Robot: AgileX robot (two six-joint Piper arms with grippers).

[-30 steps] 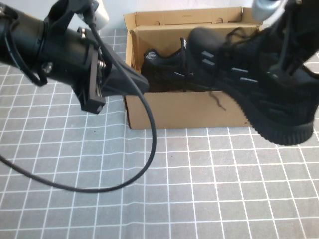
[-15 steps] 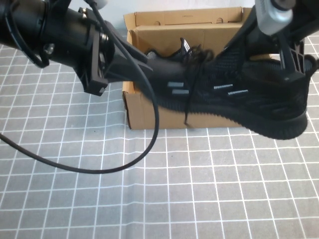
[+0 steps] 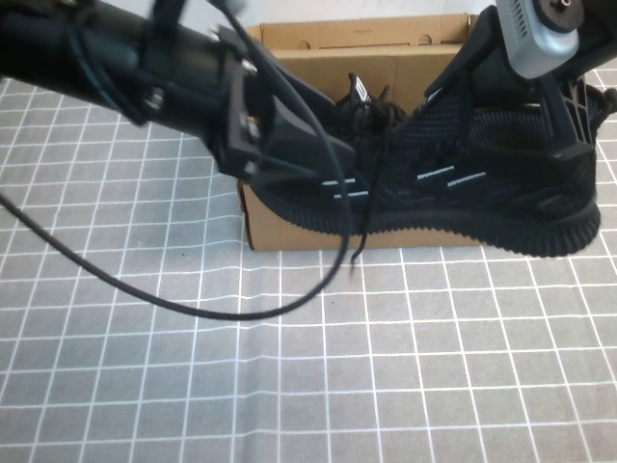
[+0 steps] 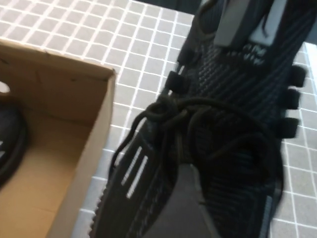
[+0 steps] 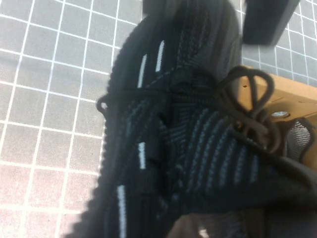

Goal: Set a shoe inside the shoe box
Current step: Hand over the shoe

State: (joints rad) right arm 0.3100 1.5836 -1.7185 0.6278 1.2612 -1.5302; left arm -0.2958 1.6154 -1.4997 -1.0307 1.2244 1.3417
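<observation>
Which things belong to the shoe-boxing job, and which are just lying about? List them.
Job:
- the shoe, held in front of the shoe box
- right gripper, gripping it
- left gripper, at its toe

Lying about:
- twin sneaker, inside the box
- black cable, trailing over the grid mat

high overhead, wrists close, sharing shoe (image 3: 463, 193)

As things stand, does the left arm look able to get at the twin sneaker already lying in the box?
Probably not: the held shoe, gripped at its heel by the right tool, spans the shoe box front, and the left tool is at its toe. The twin lies beyond.
</observation>
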